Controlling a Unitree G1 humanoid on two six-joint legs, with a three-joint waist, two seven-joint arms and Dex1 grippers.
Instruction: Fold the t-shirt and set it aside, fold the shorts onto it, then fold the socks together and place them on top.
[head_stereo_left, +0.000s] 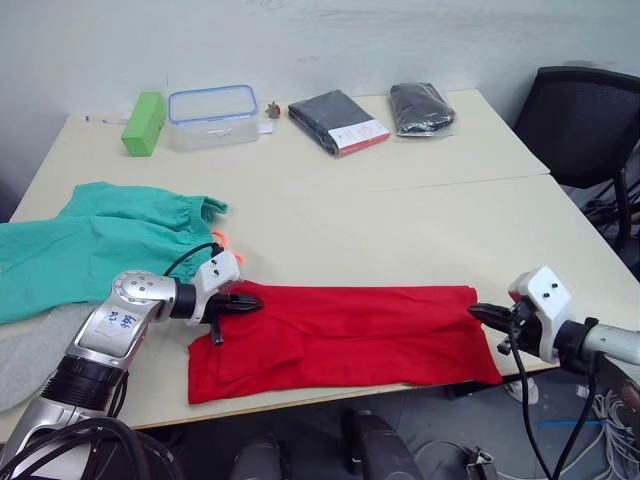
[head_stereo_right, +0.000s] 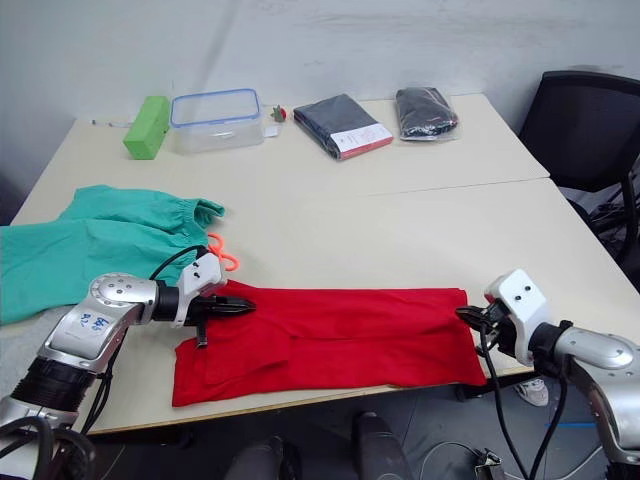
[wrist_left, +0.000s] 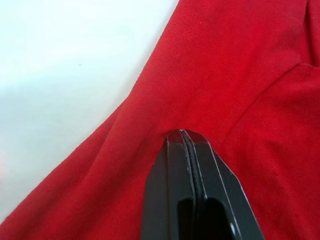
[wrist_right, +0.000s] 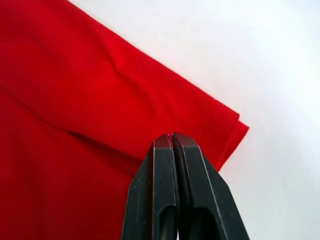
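Your left gripper (head_stereo_left: 256, 303) and right gripper (head_stereo_left: 476, 311) are both shut and empty over the t-shirt (head_stereo_left: 350, 340), lying folded lengthwise at the table's (head_stereo_left: 400, 220) six o'clock edge; shorts (head_stereo_left: 100, 245) lie at nine o'clock.

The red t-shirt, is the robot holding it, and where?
No. The left gripper is shut and empty on the t-shirt at its left end, near the sleeve; the right gripper is shut and empty over its right edge.
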